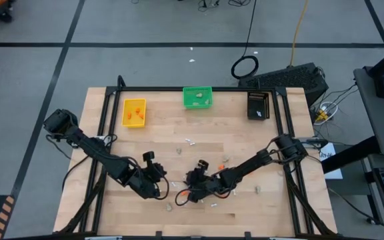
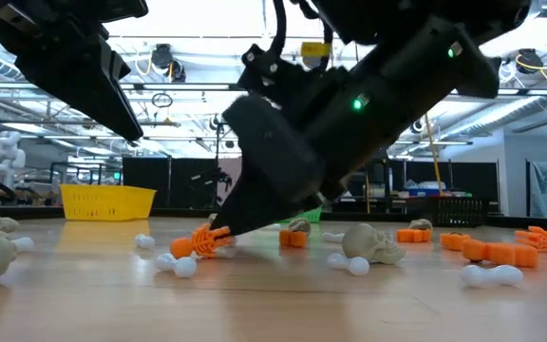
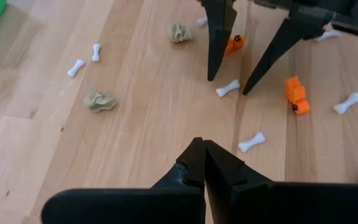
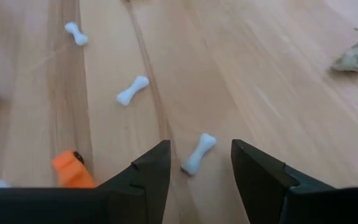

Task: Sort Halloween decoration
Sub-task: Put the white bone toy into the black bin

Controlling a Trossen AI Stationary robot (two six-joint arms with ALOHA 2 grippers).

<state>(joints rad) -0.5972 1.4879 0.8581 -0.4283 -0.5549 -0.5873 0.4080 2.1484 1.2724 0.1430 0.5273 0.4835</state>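
Observation:
The decoration pieces lie scattered on the wooden table: white bone-shaped sticks (image 3: 252,142), orange bits (image 3: 296,93) and beige-grey lumps (image 3: 99,101). My right gripper (image 4: 199,149) is open and low over the table's near middle, its fingers standing on either side of one white stick (image 4: 199,154) without touching it. The left wrist view shows that stick (image 3: 227,88) between the two dark fingertips. An orange bit (image 4: 72,169) lies just beside one finger. My left gripper (image 3: 202,146) is shut, empty, and hovers a little to the left of the right one (image 1: 160,189).
Along the far edge stand a yellow bin (image 1: 134,112) with orange bits in it, a green bin (image 1: 197,97) and a black bin (image 1: 259,105). More sticks (image 4: 132,90) and a lump (image 4: 356,56) lie around the right gripper. The two grippers are close together.

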